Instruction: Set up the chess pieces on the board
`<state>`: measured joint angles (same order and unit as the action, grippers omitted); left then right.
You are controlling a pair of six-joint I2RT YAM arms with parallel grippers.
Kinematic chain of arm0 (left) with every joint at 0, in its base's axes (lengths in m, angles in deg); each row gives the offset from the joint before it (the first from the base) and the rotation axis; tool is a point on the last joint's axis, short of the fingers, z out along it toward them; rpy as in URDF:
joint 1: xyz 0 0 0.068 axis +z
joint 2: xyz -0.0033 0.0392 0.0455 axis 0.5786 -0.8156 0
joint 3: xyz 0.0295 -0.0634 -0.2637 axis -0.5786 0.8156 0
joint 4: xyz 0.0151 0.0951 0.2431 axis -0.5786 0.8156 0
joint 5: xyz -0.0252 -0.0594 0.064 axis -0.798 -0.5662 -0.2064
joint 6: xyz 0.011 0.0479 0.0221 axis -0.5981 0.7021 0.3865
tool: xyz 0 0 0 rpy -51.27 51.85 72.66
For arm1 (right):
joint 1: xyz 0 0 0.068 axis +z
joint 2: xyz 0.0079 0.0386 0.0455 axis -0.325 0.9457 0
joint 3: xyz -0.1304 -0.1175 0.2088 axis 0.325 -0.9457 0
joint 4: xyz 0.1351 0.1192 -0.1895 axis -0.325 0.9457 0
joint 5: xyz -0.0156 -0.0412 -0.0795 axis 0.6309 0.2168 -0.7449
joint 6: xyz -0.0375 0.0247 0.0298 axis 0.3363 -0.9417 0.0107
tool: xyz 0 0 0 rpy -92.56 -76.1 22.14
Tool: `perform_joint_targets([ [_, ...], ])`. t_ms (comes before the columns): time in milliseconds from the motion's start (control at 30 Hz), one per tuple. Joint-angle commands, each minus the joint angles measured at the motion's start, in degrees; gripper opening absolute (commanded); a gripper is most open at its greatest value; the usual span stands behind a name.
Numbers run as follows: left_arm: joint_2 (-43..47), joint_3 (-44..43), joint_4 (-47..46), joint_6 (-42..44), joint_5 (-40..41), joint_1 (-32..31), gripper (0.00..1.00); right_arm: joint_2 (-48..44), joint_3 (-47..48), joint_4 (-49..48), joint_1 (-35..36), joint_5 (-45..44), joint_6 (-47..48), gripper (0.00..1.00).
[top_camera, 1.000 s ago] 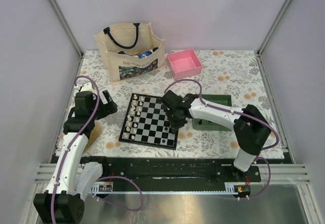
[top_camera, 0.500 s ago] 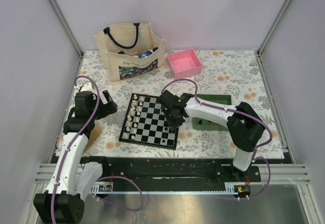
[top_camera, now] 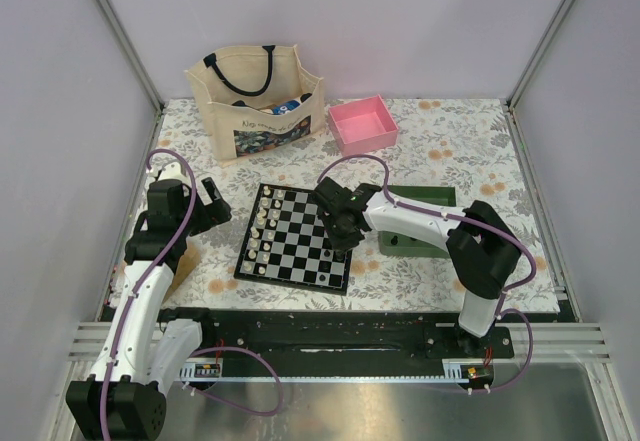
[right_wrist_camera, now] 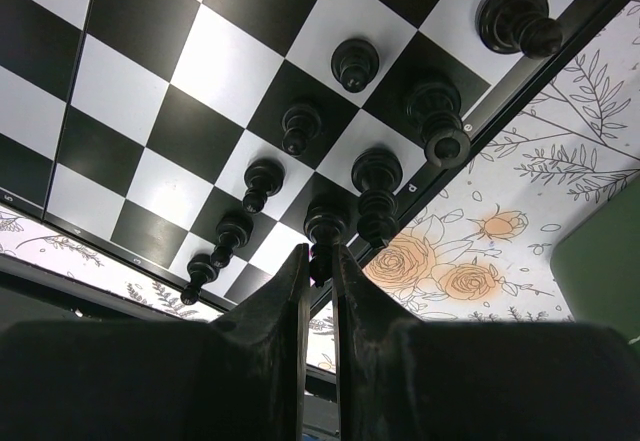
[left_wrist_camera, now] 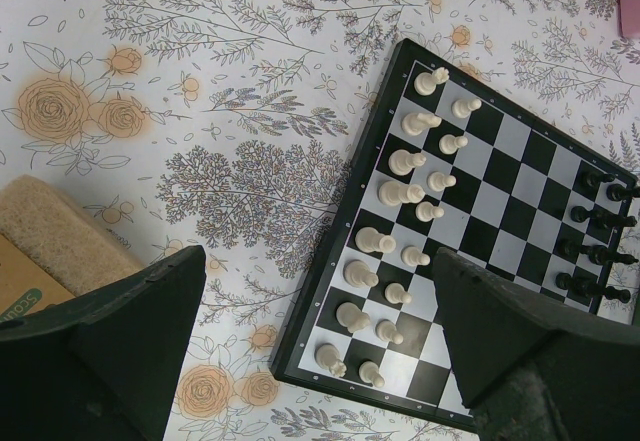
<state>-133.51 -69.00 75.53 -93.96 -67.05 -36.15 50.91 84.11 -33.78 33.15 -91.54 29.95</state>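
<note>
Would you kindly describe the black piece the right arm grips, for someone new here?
Find the central chessboard, then its right-edge row of black chessmen. The black piece is the only one pinched between the jaws of the right gripper.

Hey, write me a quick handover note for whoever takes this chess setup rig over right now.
Left gripper: open, empty, above the table left of the board.
Right gripper: shut on a black piece at the board's right edge, low over its back row.
Done: cream pieces fill two rows on the left; several black pieces stand on the right.
To do: seat and release this piece, then fill any empty black squares; remaining count unclear.
</note>
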Motion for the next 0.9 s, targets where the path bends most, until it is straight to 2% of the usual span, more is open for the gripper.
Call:
perform_joint_targets([
  [0, 0.5, -1.1, -1.7, -0.2, -0.4, -0.1, 0.99, 0.2, 1.7, -1.4, 0.5, -0.9, 0.2, 0.19],
  [367, 0.7, -1.1, -1.7, -0.2, -0.1, -0.1, 0.99, -0.8, 1.6, -1.2, 0.5, -1.1, 0.6, 0.25],
  [867, 1.0, -1.1, -2.0, -0.3, -1.3, -0.1, 0.99, -3.4, 1.9, -0.3, 0.5, 0.4, 1.6, 0.38],
])
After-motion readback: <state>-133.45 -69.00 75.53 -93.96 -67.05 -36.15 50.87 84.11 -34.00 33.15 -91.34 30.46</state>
